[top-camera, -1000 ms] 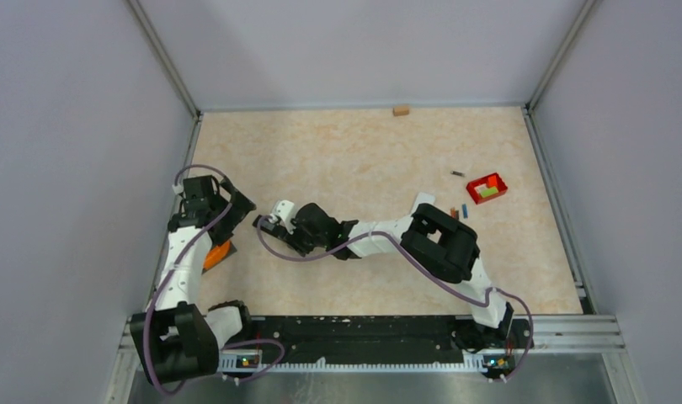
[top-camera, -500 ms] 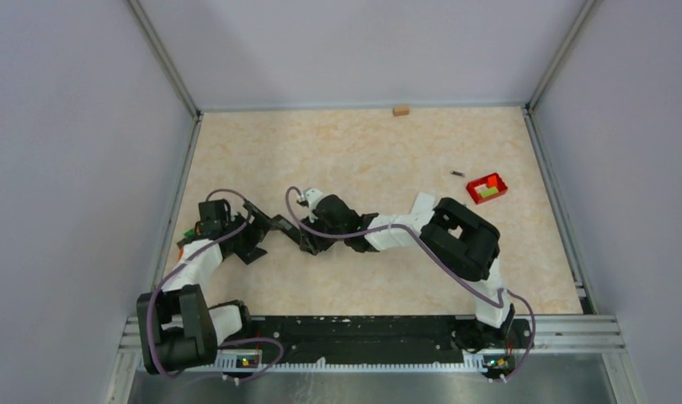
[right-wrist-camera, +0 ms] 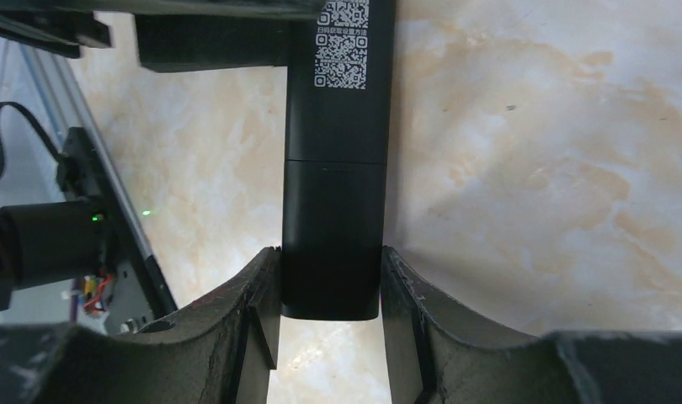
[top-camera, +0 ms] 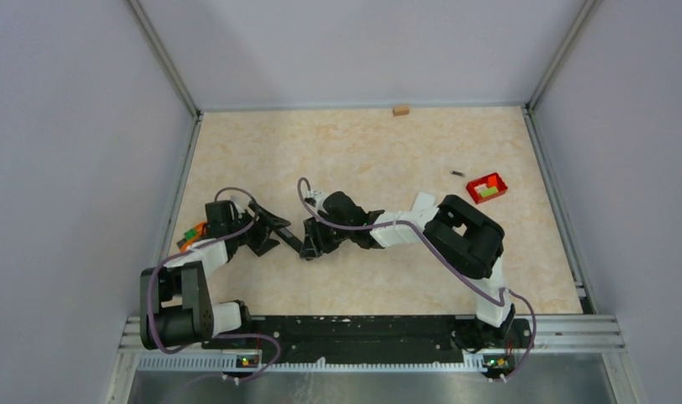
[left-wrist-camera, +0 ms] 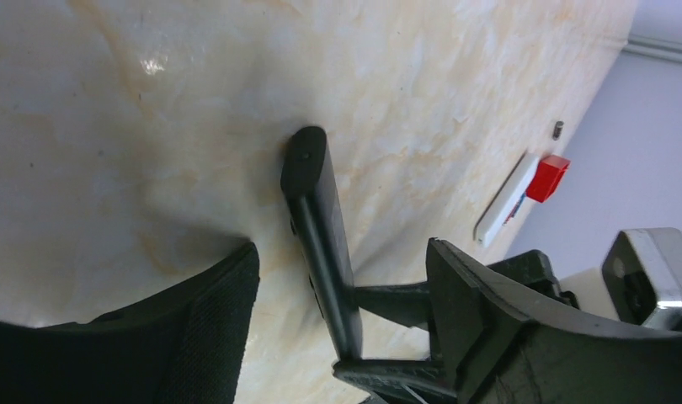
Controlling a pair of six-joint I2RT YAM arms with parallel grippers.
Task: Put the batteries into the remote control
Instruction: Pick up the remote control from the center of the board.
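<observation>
Right arm is bent at the elbow, forearm reaching left over the table (top-camera: 363, 151). The right gripper (right-wrist-camera: 329, 257) is clamped on one end of the remote control (right-wrist-camera: 333, 194), QR label towards its camera. Remote sits left-centre, long axis running towards the left gripper (left-wrist-camera: 342, 251). Left arm reaches right, jaws apart and straddling the remote with a gap on each side. One dark battery (top-camera: 458, 173) lies by the red tray (top-camera: 487, 187).

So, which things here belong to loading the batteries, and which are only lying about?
For the job: remote, clamped by the right gripper; left gripper, open around it; dark battery.
Lying about: red tray with yellow-green blocks; tan block; orange-green item.
</observation>
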